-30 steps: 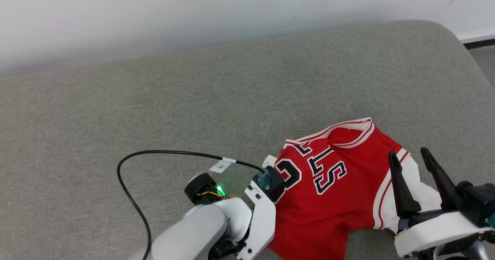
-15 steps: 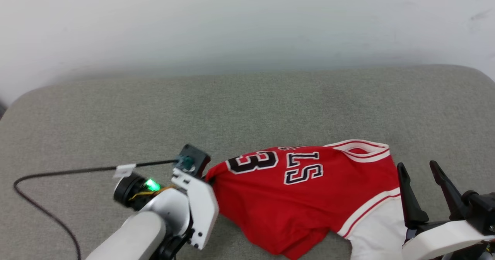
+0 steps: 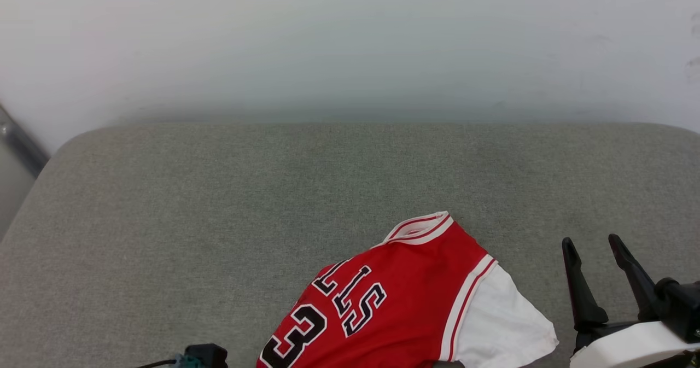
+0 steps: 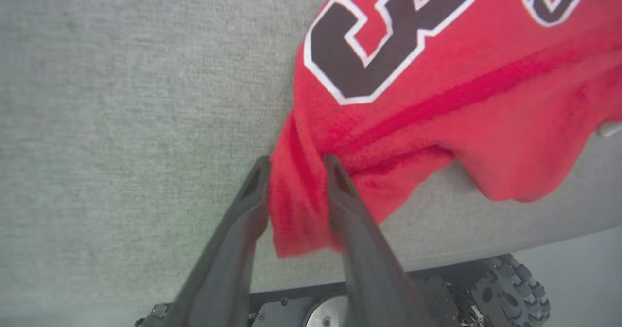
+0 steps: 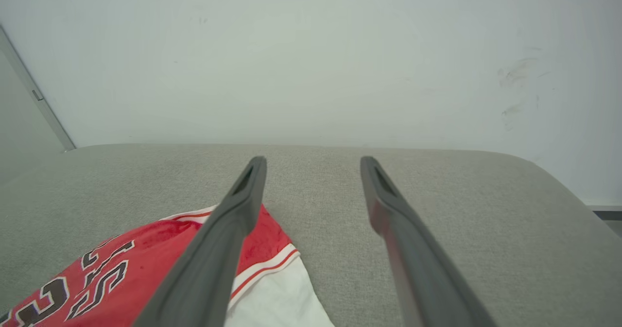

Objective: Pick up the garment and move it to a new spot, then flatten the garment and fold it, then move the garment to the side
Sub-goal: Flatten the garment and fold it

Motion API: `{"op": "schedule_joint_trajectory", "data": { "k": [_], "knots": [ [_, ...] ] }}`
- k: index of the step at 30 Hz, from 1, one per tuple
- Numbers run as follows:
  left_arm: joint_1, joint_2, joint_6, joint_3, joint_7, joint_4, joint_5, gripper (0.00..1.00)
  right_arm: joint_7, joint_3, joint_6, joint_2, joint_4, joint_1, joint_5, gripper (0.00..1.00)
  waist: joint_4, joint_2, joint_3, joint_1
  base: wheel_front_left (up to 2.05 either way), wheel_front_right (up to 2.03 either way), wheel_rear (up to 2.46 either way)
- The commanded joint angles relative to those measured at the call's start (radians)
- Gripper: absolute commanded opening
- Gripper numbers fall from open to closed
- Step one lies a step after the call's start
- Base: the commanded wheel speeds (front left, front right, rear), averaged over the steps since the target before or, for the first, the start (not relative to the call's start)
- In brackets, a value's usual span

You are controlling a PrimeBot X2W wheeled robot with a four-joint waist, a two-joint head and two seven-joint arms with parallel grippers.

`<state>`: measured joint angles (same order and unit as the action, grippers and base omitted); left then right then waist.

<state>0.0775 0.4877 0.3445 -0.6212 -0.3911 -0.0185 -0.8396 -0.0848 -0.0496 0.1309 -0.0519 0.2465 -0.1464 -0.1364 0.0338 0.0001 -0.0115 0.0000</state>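
The garment (image 3: pixel 394 302), a red jersey with a white sleeve and black white-outlined letters and number, lies crumpled at the front of a grey cushion (image 3: pixel 219 220). In the left wrist view its red hem (image 4: pixel 437 89) reaches the cushion's front edge. My left gripper (image 4: pixel 296 161) straddles a loose fold of that hem, its jaws partly apart with cloth between them. My right gripper (image 3: pixel 591 240) hovers open to the right of the white sleeve, holding nothing. The right wrist view has the garment (image 5: pixel 146 249) low and to the left of the open right gripper (image 5: pixel 312 162).
A pale wall (image 3: pixel 328 40) runs behind the cushion. The cushion's rounded left corner (image 3: pixel 60 149) is in view. Below the front edge, the left wrist view shows my base and a wheel (image 4: pixel 520 278). Bare cushion stretches left of and behind the garment.
The head camera has swung left. My left arm has pulled back almost out of the head view, and the garment came with it toward the front edge. The left jaws have loosened. The right gripper stays open.
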Motion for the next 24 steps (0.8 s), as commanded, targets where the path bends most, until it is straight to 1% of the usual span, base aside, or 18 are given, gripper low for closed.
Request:
{"op": "schedule_joint_trajectory", "data": {
  "k": [1, 3, 7, 10, 14, 16, 19, 24],
  "knots": [
    [-0.003, -0.007, 0.007, 0.016, 0.036, 0.006, 0.011, 1.0, -0.002, -0.001, 0.0, 0.002, 0.008, -0.012, 0.007, 1.0, 0.002, -0.0001, -0.005, 0.0, 0.0, 0.0, 0.0],
    [-0.027, -0.014, 0.01, 0.035, 0.083, 0.015, 0.026, 1.0, -0.005, -0.002, 0.0, 0.002, 0.012, -0.016, 0.004, 1.0, 0.005, -0.0001, -0.009, 0.0, 0.0, 0.0, 0.0],
    [-0.074, -0.017, 0.0, 0.068, 0.161, 0.038, 0.056, 1.0, -0.01, -0.003, 0.0, 0.002, 0.015, -0.018, -0.003, 1.0, 0.003, -0.0001, -0.017, 0.0, 0.0, 0.0, 0.0],
    [-0.139, -0.01, -0.004, 0.091, 0.212, 0.048, 0.092, 1.0, -0.016, -0.009, 0.0, 0.002, 0.017, -0.019, 0.008, 1.0, 0.0, -0.0001, -0.017, 0.0, 0.0, 0.0, 0.0],
    [-0.236, -0.019, -0.014, 0.093, 0.255, 0.028, 0.143, 1.0, -0.015, -0.007, 0.0, 0.002, 0.021, -0.008, 0.011, 1.0, -0.013, -0.0001, -0.007, 0.0, 0.0, 0.0, 0.0],
    [-0.287, -0.031, -0.036, 0.079, 0.248, 0.007, 0.152, 1.0, -0.015, -0.006, 0.0, 0.002, 0.023, 0.002, 0.011, 1.0, -0.023, -0.0001, 0.003, 0.0, 0.0, 0.0, 0.0],
    [-0.367, -0.034, -0.085, 0.045, 0.201, -0.045, 0.16, 1.0, -0.015, 0.005, 0.0, 0.002, 0.023, 0.02, 0.011, 1.0, -0.044, -0.0001, 0.033, 0.0, 0.0, 0.0, 0.0],
    [-0.481, -0.021, -0.2, -0.04, 0.061, -0.151, 0.158, 1.0, -0.014, 0.023, 0.0, 0.002, 0.008, 0.042, 0.008, 1.0, -0.084, -0.0001, 0.091, 0.0, 0.0, 0.0, 0.0]
  ]
}}
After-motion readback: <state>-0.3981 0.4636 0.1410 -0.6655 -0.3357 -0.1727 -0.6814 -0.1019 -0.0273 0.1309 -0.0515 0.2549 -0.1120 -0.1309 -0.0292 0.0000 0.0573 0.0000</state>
